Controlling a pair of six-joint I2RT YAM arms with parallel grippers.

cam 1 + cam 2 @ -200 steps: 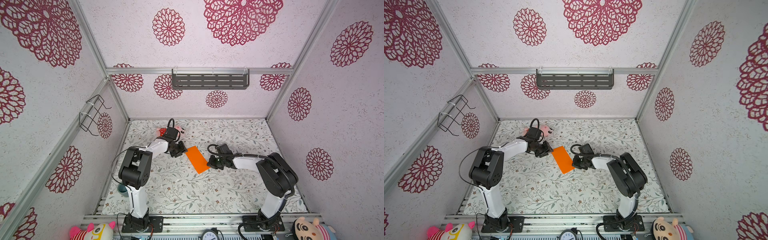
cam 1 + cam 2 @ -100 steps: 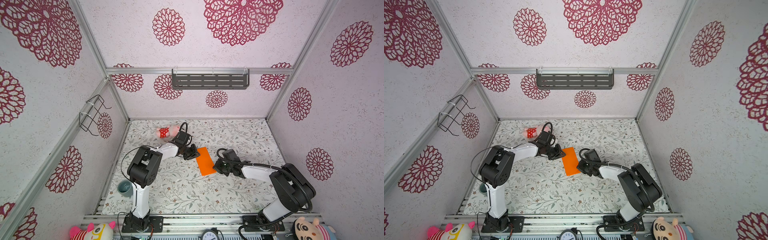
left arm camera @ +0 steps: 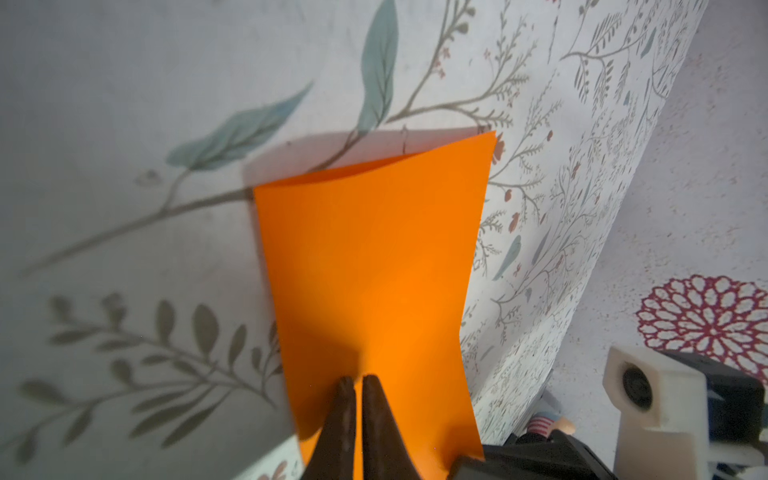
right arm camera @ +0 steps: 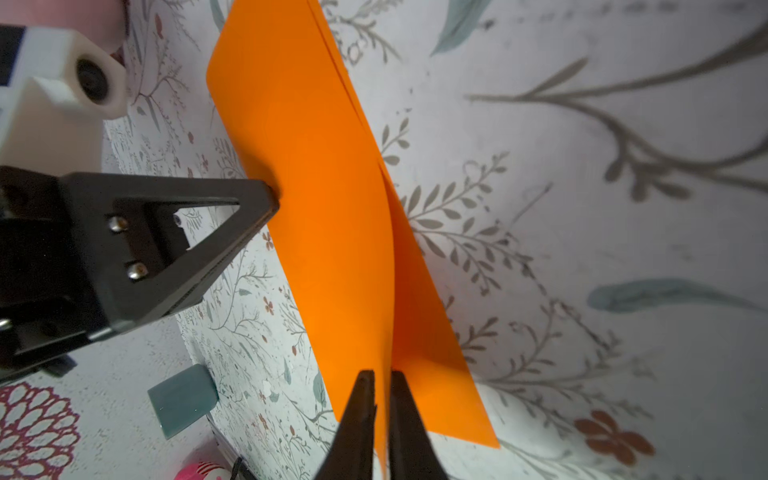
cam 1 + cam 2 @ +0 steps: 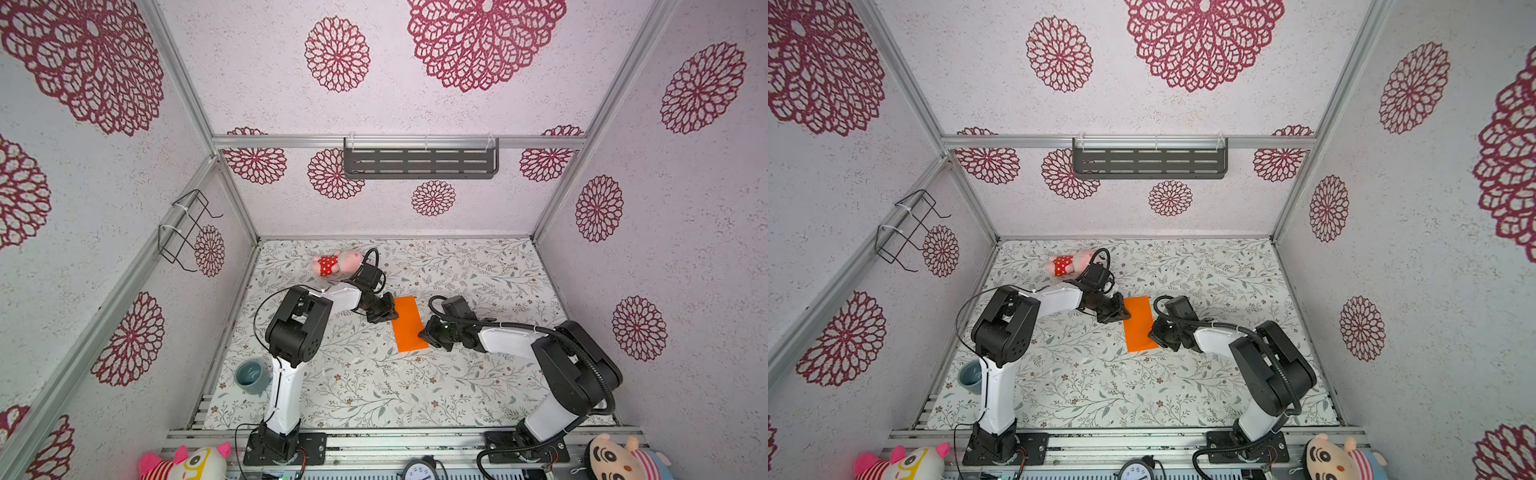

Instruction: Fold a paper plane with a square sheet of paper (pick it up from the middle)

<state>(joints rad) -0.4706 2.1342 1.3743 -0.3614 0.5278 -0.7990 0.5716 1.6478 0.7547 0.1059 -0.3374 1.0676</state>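
Both top views: folded orange paper [image 5: 409,324] [image 5: 1140,324] lies btwn L tool [image 5: 390,316] and R tool [image 5: 424,334], one tool at each long edge, on table [image 5: 457,374]. Pink plush [image 5: 336,262] behind L tool, apart from paper. Cup [image 5: 251,376] well off by L arm base.

L wrist: L tool [image 3: 358,380] pinched nearly closed on paper's near edge; paper [image 3: 370,257] runs straight ahead of it.

R wrist: R tool [image 4: 382,374] closed on paper's upper layer, lower layer splaying aside. L tool tip [image 4: 272,197] touches far edge.

Count: 1 paper, 2 tools, 1 plush on table, 1 cup.
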